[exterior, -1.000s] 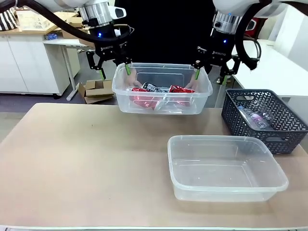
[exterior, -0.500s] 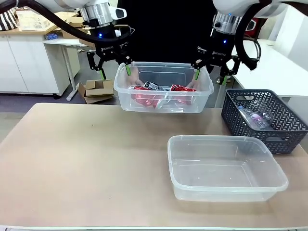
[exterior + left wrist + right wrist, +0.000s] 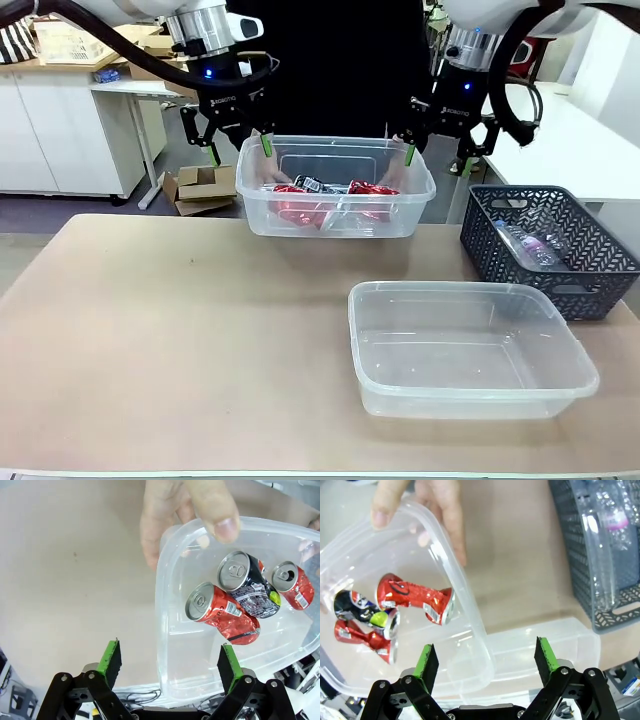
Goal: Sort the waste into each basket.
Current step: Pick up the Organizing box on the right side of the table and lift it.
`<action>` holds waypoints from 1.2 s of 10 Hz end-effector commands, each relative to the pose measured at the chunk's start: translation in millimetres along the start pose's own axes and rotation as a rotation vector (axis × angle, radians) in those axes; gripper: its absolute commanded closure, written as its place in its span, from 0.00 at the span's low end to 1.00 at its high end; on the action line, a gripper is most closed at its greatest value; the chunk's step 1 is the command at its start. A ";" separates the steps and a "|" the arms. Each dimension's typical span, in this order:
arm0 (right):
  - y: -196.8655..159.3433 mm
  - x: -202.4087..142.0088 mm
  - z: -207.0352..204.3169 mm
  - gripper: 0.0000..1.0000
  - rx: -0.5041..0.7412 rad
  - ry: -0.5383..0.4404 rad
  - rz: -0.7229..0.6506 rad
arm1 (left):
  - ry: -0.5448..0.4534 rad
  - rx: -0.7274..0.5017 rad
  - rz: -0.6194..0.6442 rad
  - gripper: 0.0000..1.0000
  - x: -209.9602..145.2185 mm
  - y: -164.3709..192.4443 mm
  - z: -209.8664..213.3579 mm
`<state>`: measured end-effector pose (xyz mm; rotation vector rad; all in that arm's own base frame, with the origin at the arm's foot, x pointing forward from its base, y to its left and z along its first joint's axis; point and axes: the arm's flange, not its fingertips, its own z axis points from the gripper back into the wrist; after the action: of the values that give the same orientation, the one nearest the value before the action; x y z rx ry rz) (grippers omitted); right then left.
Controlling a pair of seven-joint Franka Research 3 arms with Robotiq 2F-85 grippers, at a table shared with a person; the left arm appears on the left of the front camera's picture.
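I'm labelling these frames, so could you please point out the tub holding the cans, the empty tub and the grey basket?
Tub holding the cans (image 3: 252, 205): front view, left end wall.
Empty tub (image 3: 460, 400): front view, near wall.
Grey basket (image 3: 610, 285): front view, near lattice wall.

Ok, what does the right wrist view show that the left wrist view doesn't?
Right wrist view, not the left: the dark grey basket with a clear bottle in it, and the second, empty tub on the table. Left wrist view, not the right: a wide bare stretch of table. Both: the tub of cans with a person's hand on its rim, three cans inside, two red and one black, and that arm's open jaws either side of the tub's rim.
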<state>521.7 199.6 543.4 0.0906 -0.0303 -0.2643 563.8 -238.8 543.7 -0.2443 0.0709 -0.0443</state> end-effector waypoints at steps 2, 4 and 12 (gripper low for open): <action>0.2 0.4 1.3 0.00 0.000 0.001 0.000 | 0.002 0.003 0.001 0.00 -0.8 1.0 1.2; -2.2 -9.1 4.8 0.00 -0.016 -0.024 0.043 | -0.006 -0.024 -0.039 0.00 -10.7 -3.0 3.5; -221.4 -186.7 32.9 0.00 -0.039 0.091 0.370 | -0.105 -0.103 -0.204 0.00 -191.5 -124.0 -73.9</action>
<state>278.3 54.6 567.6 0.0879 0.0541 0.0563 335.3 -343.7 543.5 -0.3609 -0.0875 -0.2431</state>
